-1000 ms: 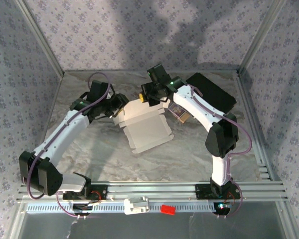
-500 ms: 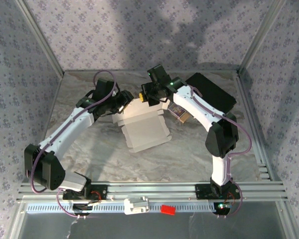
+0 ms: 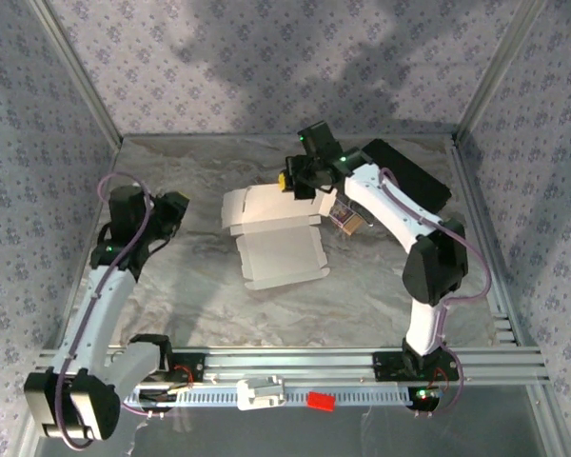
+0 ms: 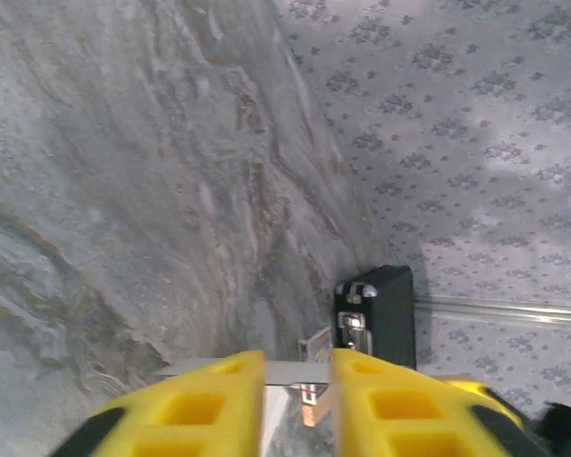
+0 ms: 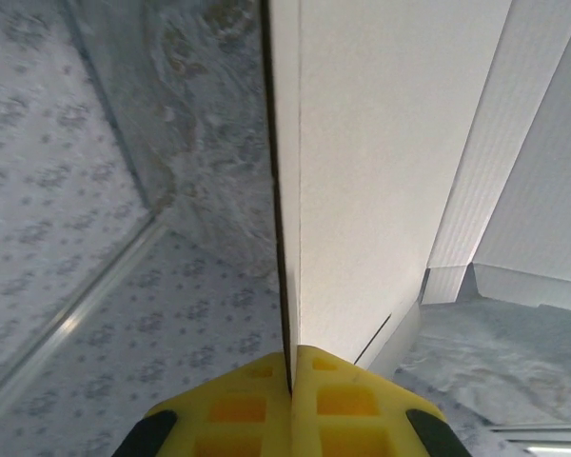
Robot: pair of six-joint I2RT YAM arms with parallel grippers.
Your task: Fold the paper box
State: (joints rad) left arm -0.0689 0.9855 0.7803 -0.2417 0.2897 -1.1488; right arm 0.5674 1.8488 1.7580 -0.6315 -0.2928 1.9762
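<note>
The white paper box (image 3: 278,249) lies partly folded at the table's middle, its far panel (image 3: 257,203) raised. My right gripper (image 3: 297,181) is shut on that panel's far right edge; in the right wrist view the white cardboard (image 5: 390,162) runs straight out from between the closed yellow fingers of the right gripper (image 5: 292,367). My left gripper (image 3: 174,207) sits well left of the box, apart from it. In the left wrist view the left gripper (image 4: 298,367) is open with nothing between its fingers, and a thin white edge of the box (image 4: 295,371) shows beyond the gap.
A black case (image 3: 411,179) lies at the back right, also visible as the black case (image 4: 381,314) in the left wrist view. A small tan and purple packet (image 3: 347,217) rests under the right arm. Patterned walls close in the table on three sides.
My left arm has swung back to the left, away from the box it was touching. The right gripper has shifted slightly right and back, still holding the panel.
</note>
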